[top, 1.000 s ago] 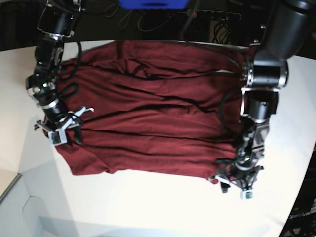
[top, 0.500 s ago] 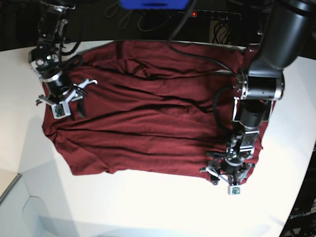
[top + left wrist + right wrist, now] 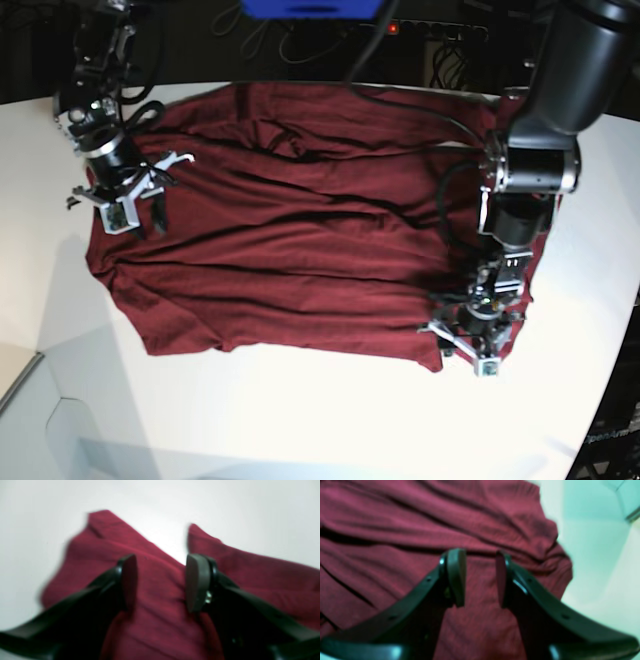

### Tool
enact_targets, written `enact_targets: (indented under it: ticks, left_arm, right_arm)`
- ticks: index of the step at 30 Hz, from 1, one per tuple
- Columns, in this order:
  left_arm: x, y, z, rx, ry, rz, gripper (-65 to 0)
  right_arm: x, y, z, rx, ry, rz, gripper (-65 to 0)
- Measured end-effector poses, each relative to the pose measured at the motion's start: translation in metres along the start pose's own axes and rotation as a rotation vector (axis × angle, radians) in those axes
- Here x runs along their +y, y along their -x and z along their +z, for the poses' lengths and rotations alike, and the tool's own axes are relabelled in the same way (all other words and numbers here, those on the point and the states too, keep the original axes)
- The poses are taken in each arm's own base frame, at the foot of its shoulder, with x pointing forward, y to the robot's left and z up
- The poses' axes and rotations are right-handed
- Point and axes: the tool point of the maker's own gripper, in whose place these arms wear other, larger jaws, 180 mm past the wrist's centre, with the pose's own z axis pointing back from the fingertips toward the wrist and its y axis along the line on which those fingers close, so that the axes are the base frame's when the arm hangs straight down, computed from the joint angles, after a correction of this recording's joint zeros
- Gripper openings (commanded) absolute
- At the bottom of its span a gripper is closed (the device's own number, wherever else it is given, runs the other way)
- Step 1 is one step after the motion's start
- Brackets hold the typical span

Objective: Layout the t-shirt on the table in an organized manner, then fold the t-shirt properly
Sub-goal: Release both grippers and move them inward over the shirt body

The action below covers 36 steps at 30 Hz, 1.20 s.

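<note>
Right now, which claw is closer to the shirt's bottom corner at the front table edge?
Left gripper hovers right beside that corner of the t-shirt; right gripper sits over the far side.

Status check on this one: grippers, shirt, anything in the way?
Left gripper open, empty, over shirt corner. Right gripper open, empty, over shirt edge. T-shirt spread on table, wrinkled, unfolded. No obstructions seen.

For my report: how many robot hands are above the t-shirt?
2. The right hand is over the t-shirt near its left edge in the base view; the left hand is over its lower right corner.
</note>
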Motion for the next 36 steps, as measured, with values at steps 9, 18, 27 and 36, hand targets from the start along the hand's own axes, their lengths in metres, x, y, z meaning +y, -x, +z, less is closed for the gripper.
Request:
enact_targets:
  ticks: [9, 18, 27, 36]
  left_arm:
    - [0.012, -0.032, 0.032, 0.0, 0.05, 0.104, -34.3]
    - [-0.01, 0.001, 0.114, 0.045, 0.155, -0.018, -34.3]
    - [0.014, 0.088, 0.115, 0.227, 0.095, 0.04, -34.3]
    - [0.022, 0.088, 0.113, 0.21, 0.082, 0.039, -34.3]
  right_arm:
    - [0.029, 0.012, 0.0, 0.026, -0.058, -0.029, -44.4]
    - [0.035, 0.019, 0.0, 0.043, -0.065, -0.053, -44.4]
    - [0.042, 0.003, -0.047, 0.005, -0.121, -0.086, -44.4]
    - [-0.001, 0.002, -0.116, 0.063, -0.122, -0.121, -44.4]
